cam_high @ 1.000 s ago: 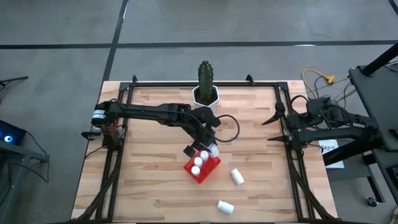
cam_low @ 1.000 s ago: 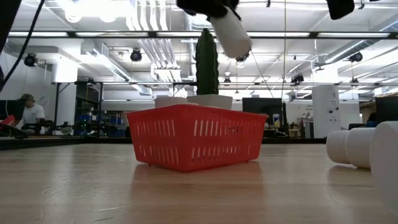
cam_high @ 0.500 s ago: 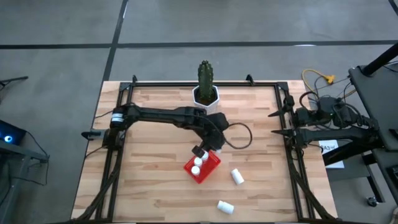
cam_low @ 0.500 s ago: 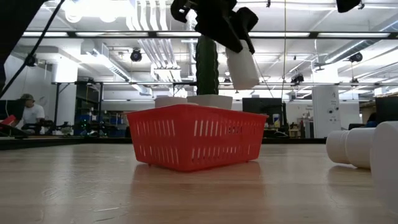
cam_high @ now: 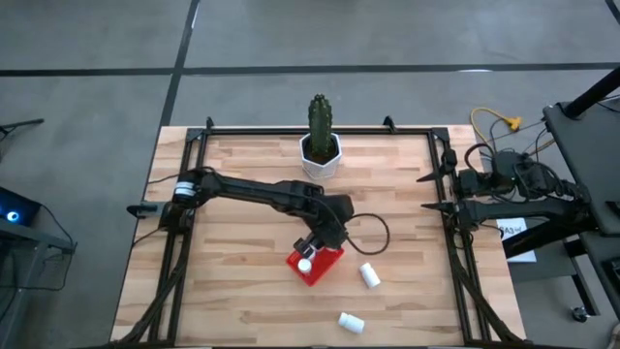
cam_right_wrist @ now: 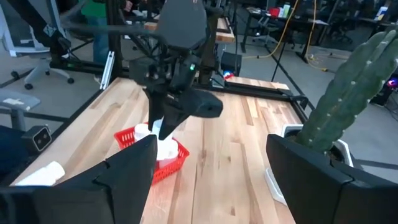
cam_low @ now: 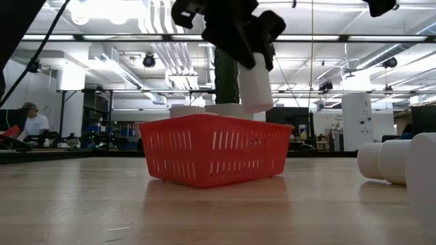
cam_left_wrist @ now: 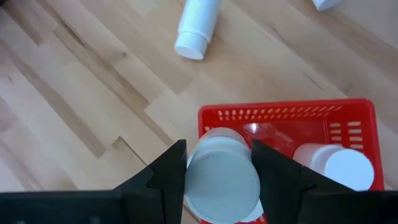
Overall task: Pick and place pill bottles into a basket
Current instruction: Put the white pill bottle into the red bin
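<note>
Over the red basket, mid-table, the left gripper hangs clamped on a white pill bottle; lowering it upright beside the bottles inside seems wise. The right gripper waits spread apart at the table's edge.

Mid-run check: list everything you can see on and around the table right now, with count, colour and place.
Pill bottle in grip: one, white, upright over the basket.
Pill bottles in basket: at least two, white; full count hidden.
Loose pill bottles: two, white, lying on the table right of the basket and nearer the front edge.
Basket: one, red, mid-table.
Cactus pot: one, white, green cactus, back edge.
People: at least two, background.
Left gripper: closed on the bottle.
Right gripper: open, parked at the table's right side.
</note>
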Robot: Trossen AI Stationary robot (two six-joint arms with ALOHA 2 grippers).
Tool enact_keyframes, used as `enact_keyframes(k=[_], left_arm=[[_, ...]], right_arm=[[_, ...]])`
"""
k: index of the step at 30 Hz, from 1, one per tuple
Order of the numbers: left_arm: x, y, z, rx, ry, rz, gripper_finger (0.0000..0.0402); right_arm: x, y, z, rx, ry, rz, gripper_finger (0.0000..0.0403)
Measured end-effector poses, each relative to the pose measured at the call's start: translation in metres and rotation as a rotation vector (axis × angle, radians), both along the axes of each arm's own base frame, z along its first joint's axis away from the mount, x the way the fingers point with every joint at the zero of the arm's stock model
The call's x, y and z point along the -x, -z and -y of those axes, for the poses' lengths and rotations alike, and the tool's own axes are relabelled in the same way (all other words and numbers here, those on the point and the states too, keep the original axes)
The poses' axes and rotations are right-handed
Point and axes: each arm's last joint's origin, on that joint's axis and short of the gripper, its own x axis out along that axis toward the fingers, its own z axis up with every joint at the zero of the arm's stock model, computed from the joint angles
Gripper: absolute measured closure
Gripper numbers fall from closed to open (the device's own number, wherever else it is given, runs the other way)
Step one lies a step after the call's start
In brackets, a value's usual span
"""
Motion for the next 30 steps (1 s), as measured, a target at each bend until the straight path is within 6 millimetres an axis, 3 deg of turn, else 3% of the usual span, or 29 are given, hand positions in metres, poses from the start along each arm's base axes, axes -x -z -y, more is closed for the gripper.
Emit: enact_keyframes(k=[6,22,30], left_arm=[[-0.007,0.016,0.004,-0.02,0.004,-0.035,0.0262],[-0.006,0.02,0.011,-0.026,0.016,-0.05,0.0262],[-0.018,0.05,0.013,-0.034,0.019,-0.105,0.0262]], right_arm=[[0.0,0.0,0.0,-0.003,0.001,-0.002,0.0119],[0.002,0.001,0.0,-0.012,0.003,-0.009,0.011],[0.002,0.002,0.0,-0.017,0.006,-0.017,0.0111]])
